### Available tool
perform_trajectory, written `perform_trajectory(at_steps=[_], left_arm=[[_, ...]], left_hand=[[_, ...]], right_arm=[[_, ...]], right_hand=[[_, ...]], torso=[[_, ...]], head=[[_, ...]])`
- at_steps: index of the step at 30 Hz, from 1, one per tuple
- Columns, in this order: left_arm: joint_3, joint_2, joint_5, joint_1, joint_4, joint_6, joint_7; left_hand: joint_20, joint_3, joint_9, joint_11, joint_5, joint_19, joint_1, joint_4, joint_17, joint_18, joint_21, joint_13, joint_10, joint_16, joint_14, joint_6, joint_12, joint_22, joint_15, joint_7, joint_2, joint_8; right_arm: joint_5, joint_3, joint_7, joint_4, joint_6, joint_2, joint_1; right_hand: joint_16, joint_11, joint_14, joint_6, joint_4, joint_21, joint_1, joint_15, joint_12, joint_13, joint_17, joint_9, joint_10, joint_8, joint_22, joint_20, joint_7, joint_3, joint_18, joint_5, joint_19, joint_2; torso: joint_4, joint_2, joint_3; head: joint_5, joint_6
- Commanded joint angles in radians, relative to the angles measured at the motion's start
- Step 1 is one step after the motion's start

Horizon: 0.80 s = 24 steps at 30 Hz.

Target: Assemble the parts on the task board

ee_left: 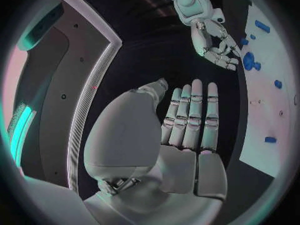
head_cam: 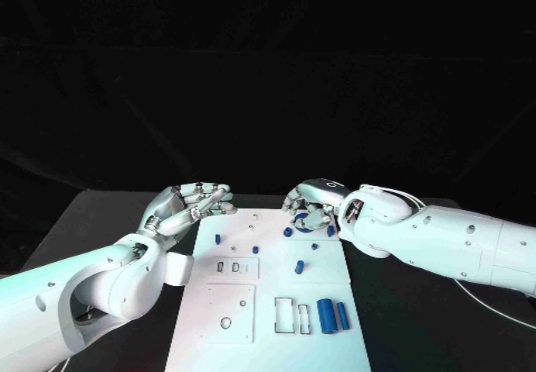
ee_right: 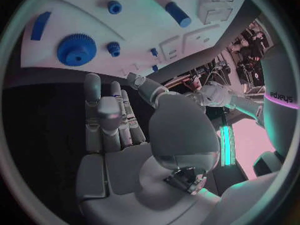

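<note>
At the far end of the task board [head_cam: 229, 298], the empty right hand [head_cam: 314, 203] hovers above the blue gear [ee_right: 76, 49]; a careless descent could knock neighbouring pegs [head_cam: 300, 266] loose.

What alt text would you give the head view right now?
Two white arms reach over a white task board on a black table: the right hand hovers over a blue gear at the far end, the left hand is at the far left corner holding nothing. Small blue parts dot the board.
</note>
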<state>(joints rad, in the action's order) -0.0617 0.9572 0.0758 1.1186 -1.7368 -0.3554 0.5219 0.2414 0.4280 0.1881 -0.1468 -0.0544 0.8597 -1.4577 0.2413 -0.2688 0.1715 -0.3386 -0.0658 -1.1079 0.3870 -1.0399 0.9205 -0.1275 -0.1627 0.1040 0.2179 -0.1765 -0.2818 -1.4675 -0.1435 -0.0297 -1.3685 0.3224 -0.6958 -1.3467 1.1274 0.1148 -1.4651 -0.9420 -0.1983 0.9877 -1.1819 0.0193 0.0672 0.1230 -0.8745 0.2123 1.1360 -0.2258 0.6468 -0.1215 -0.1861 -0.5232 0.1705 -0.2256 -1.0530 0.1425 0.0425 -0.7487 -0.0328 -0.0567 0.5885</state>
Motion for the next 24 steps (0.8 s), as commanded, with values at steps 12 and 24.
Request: perform_trajectory(at_steps=[12,24], left_arm=[[-0.001,0.001,-0.040,0.008,0.002,-0.005,0.009],[-0.001,0.003,-0.053,0.008,0.006,-0.012,0.014]], left_hand=[[0.002,0.009,-0.002,-0.014,0.004,-0.002,0.013,-0.003,-0.004,0.010,0.002,0.000,0.007,-0.014,0.018,-0.015,0.020,0.005,0.009,0.005,-0.007,0.010],[0.011,0.009,-0.005,-0.028,0.004,-0.023,0.028,-0.011,-0.009,0.008,0.016,-0.001,0.027,-0.035,0.044,-0.037,0.048,0.016,0.022,0.019,-0.012,0.026]], right_arm=[[-0.144,-0.002,0.076,0.014,-0.099,0.022,0.002],[-0.149,-0.003,0.078,0.018,-0.125,0.022,0.007]], right_hand=[[0.076,0.001,-0.015,0.010,0.016,0.050,0.001,0.011,0.008,-0.001,-0.073,0.008,-0.026,0.009,0.074,-0.004,0.002,0.000,-0.013,0.008,-0.045,0.012],[0.100,0.002,-0.014,0.003,0.022,0.066,0.000,0.012,0.013,-0.001,-0.092,0.013,-0.031,0.005,0.097,-0.005,0.001,-0.002,-0.016,0.007,-0.057,0.012]], torso=[[0.0197,-0.028,-0.0099],[0.0234,-0.042,-0.0102]], head=[[-0.012,0.002],[-0.020,-0.010]])
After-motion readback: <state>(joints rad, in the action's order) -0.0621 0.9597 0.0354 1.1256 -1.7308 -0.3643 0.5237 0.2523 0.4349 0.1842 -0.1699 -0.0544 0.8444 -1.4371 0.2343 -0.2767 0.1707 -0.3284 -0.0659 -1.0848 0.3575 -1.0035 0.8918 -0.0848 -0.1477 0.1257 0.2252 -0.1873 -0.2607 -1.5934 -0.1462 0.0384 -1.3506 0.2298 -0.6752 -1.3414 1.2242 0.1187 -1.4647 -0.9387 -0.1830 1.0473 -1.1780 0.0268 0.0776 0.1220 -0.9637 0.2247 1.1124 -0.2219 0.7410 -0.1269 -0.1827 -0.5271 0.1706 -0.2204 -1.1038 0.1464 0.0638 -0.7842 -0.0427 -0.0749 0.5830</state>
